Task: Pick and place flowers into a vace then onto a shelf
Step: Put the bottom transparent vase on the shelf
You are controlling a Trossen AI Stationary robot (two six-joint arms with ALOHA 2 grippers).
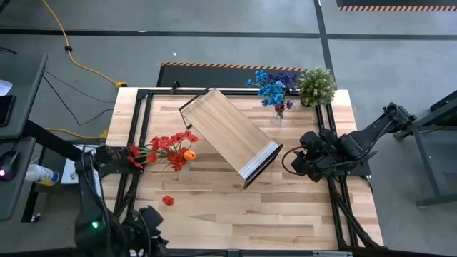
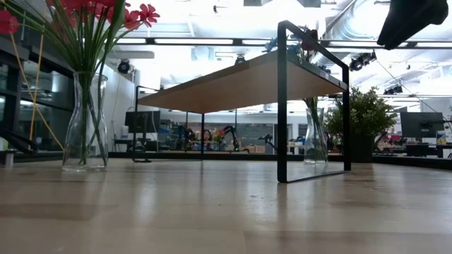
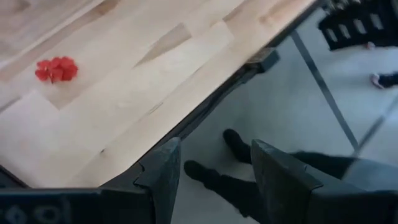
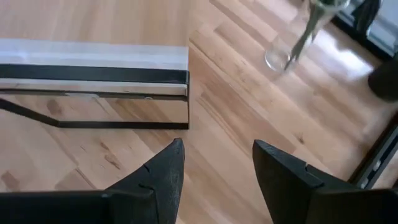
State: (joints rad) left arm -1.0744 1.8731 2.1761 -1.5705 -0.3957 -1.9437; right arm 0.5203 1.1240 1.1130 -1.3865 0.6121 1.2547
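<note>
hidden: stems blurred inside vase (image 2: 85,120) | left gripper (image 3: 214,177) off the table edge, jaws part open, empty | right gripper (image 4: 217,180) just past shelf (image 1: 230,133) white end, part open, empty | red flowers (image 1: 168,148) in vase left of shelf; loose bloom (image 1: 168,200) nearer front; blue flowers (image 1: 271,87) behind shelf

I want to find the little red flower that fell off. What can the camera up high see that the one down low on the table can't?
Only the high view shows the loose red bloom lying on the table, and both grippers, left and right, open and empty. Only the low view shows the room behind. Both show the shelf, the vase of red flowers and the potted plant.
</note>
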